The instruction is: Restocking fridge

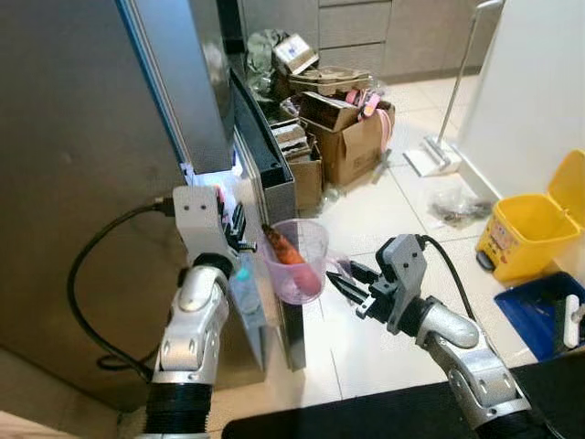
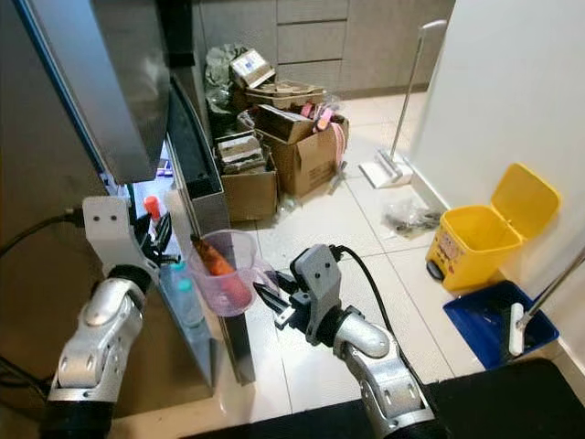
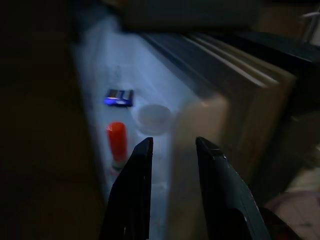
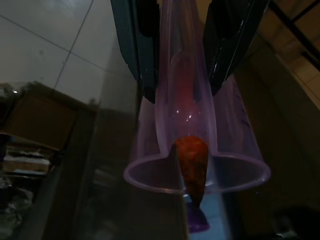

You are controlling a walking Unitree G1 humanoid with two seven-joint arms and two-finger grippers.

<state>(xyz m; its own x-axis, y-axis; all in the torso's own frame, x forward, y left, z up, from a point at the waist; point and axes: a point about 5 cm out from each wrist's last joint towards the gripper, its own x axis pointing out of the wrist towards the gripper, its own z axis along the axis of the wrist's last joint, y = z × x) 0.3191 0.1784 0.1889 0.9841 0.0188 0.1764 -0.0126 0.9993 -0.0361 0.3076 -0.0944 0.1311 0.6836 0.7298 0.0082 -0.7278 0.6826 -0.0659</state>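
My right gripper (image 1: 345, 279) has its two black fingers (image 4: 145, 50) pinched on the handle of a clear purple measuring cup (image 1: 299, 259), one finger on each side of it in the right wrist view. Cup is held upright just beside the edge of the open fridge door (image 1: 274, 174), at about the level of the door shelf. Inside the cup I see an orange carrot (image 1: 281, 247) leaning tilted, its tip poking above the rim.

My left gripper (image 3: 172, 165) has its fingers (image 3: 135, 185) spread a little with nothing between them, pointing into the lit fridge door shelf (image 1: 239, 302). In the left wrist view a red-capped bottle (image 3: 117, 142), a round whitish lid (image 3: 153, 117) and a small blue pack (image 3: 119, 97) sit ahead of the fingertips, blurry, can't tell more. From the head view the left wrist sits right against the door's inner side, near the cup but apart from it.

Further out on the tiled floor (image 1: 384, 219): a pile of cardboard boxes (image 1: 343, 137) behind the door, a mop (image 1: 448, 119) leaning by the white wall, a yellow pedal bin (image 1: 535, 219), a blue dustpan (image 1: 539, 311) at my right
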